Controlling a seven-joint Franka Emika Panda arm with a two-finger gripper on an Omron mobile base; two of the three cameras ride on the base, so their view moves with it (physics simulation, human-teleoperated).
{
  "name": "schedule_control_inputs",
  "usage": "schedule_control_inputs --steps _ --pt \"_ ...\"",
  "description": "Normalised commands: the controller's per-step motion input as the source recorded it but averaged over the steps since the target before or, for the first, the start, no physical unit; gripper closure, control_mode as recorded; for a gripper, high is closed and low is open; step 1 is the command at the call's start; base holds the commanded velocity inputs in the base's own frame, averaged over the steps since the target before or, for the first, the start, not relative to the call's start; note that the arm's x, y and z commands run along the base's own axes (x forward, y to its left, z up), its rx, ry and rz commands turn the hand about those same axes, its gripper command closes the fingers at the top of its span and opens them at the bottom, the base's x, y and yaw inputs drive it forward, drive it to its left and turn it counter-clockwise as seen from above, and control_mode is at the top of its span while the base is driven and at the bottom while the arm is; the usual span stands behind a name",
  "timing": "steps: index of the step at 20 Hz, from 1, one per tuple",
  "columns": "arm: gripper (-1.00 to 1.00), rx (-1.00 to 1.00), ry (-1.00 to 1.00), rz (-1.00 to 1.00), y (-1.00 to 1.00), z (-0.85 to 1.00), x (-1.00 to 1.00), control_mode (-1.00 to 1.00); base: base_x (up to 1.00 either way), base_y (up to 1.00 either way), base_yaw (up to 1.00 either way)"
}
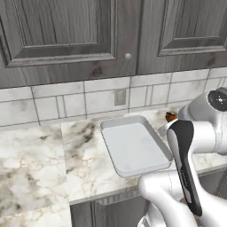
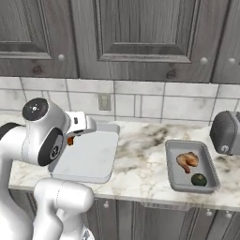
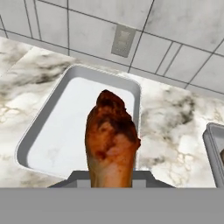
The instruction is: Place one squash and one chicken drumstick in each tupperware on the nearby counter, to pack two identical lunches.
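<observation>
My gripper (image 3: 111,180) is shut on the slimmer orange-brown chicken drumstick (image 3: 111,140), which sticks out in front of the hand. Beneath it on the marble counter (image 3: 170,122) lies the larger pale tupperware (image 3: 52,131), with nothing in it. In the right base view the gripper (image 2: 74,136) hangs over this tray (image 2: 89,159), and a bit of the drumstick (image 2: 71,140) shows under the hand. The smaller grey tupperware (image 2: 172,164) to the right holds a plump golden drumstick (image 2: 188,160) and a round green squash (image 2: 199,179). In the left base view my arm hides the gripper, and only the drumstick's tip (image 1: 170,117) shows by the pale tray (image 1: 133,148).
A grey toaster (image 2: 227,132) stands at the far right of the counter, beside the grey tray. A wall outlet (image 1: 119,96) sits in the tiled backsplash behind the pale tray. Dark wooden cabinets (image 2: 140,33) hang above.
</observation>
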Motion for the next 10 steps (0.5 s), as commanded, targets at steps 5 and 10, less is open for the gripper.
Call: schedule_control_inputs --steps 5,10 --pt "1.0 0.0 0.0 0.0 0.0 0.0 0.0 1.0 0.68 0.32 0.22" --pt "1.0 -0.01 0.0 -0.01 0.0 -0.34 0.1 -1.0 0.07 0.02 0.01"
